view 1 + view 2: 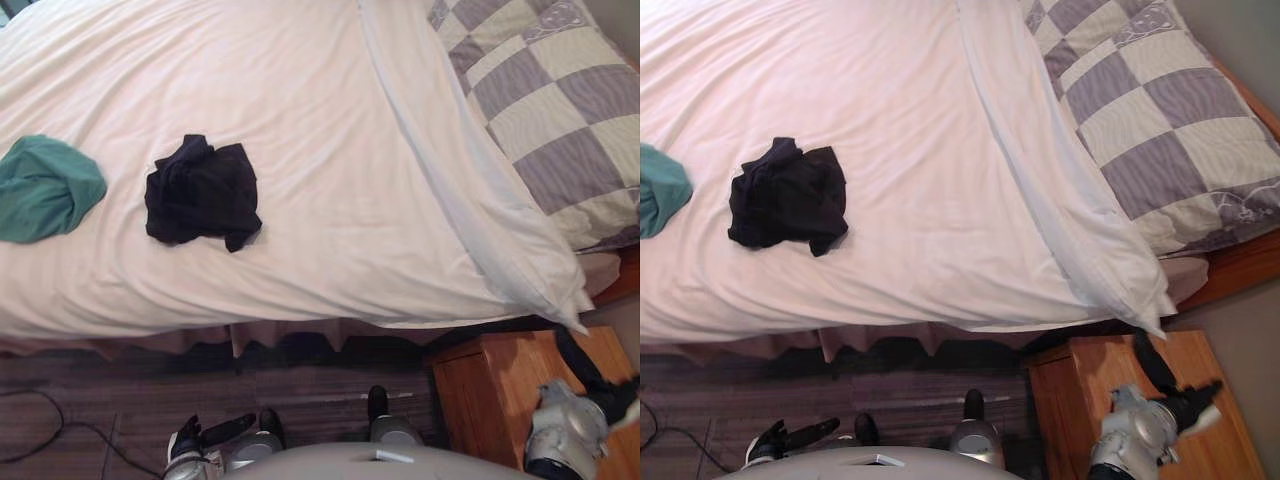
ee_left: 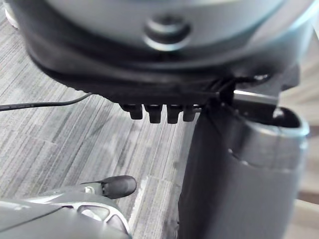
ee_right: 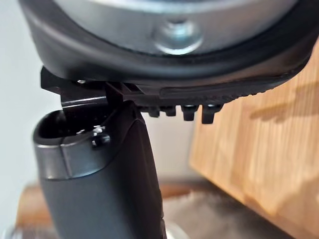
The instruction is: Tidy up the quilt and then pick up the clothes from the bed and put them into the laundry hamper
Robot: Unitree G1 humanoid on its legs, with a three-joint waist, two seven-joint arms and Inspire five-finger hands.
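Note:
The white quilt point(image 1: 330, 150) lies spread over the bed, its right edge folded along the pillow and one corner hanging off the bed's near side. On it sit a crumpled black garment point(image 1: 200, 192) and, further left, a green garment point(image 1: 42, 188). My left hand point(image 1: 215, 432) hangs low over the floor in front of the bed, fingers straight and holding nothing. Over the wooden nightstand point(image 1: 1080, 390) my right hand point(image 1: 1175, 400) is also open and empty, just below the hanging quilt corner. Both hands are well away from the clothes.
A grey and cream checked pillow point(image 1: 545, 110) lies at the head of the bed on the right. The bed's wooden frame point(image 1: 1240, 265) shows beside the nightstand. Dark striped floor point(image 1: 120, 390) runs along the bed's near side.

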